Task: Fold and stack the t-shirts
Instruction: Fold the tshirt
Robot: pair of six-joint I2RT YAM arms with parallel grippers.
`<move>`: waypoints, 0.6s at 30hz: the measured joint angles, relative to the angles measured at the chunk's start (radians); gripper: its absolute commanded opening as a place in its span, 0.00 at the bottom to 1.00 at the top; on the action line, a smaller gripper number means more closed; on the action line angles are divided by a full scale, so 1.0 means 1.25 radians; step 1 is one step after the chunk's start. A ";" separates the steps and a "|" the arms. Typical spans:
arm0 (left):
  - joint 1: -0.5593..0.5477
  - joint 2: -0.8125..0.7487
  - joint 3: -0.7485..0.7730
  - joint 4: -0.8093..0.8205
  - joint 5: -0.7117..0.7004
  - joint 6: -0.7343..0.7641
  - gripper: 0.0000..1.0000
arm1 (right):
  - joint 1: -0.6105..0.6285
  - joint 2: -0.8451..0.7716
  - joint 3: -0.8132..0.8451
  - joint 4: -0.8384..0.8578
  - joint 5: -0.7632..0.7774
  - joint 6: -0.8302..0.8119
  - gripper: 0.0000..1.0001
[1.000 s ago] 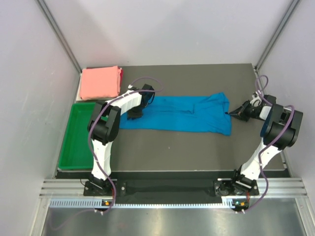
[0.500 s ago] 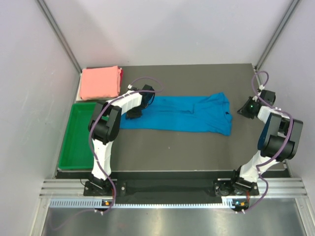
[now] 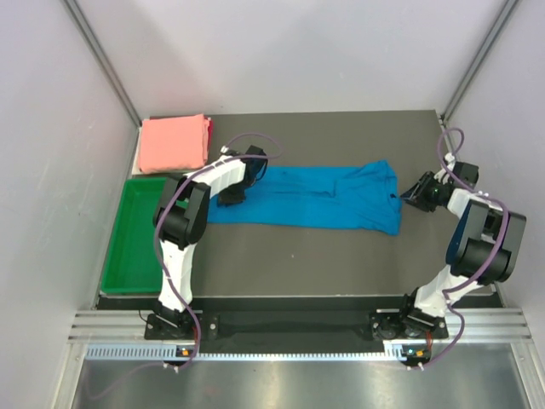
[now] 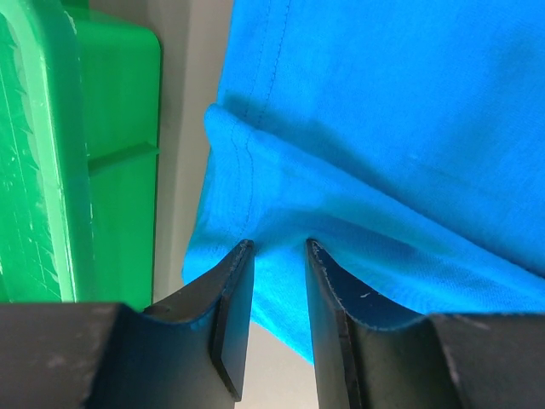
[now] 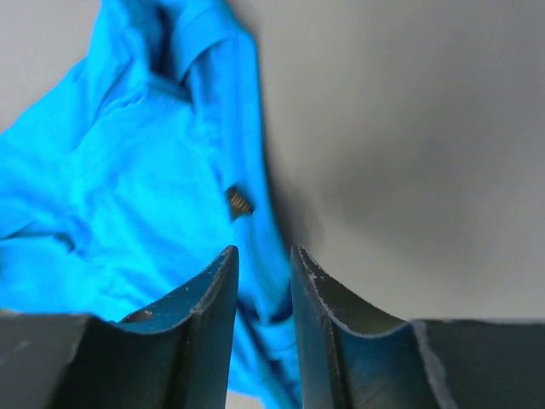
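Blue t-shirt (image 3: 317, 197) lies flat, its end under left gripper's parted jaws; right gripper (image 5: 264, 281) hovers, jaws parted.

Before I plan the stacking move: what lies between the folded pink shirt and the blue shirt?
In the top view, the left arm's upper link and cable cross that stretch; otherwise bare dark table separates pink shirt from blue shirt.

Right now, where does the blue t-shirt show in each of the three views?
Top external: blue t-shirt spread across mid-table between the arms.
Left wrist: fills the upper right, its edge bunched at the claw tips.
Right wrist: upper left.
Shared landmark: green tray, also at the left edge of left wrist; not in right wrist.
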 measured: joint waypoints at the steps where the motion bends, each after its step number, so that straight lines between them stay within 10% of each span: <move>1: 0.001 0.002 0.005 -0.005 0.002 0.000 0.36 | -0.001 -0.010 -0.006 -0.005 -0.006 0.002 0.31; 8: 0.008 0.005 0.017 -0.017 0.025 0.003 0.36 | -0.012 -0.119 -0.073 -0.050 0.011 0.040 0.42; 18: -0.011 -0.051 -0.041 0.001 0.056 0.003 0.36 | -0.026 -0.177 -0.159 -0.104 0.052 0.030 0.33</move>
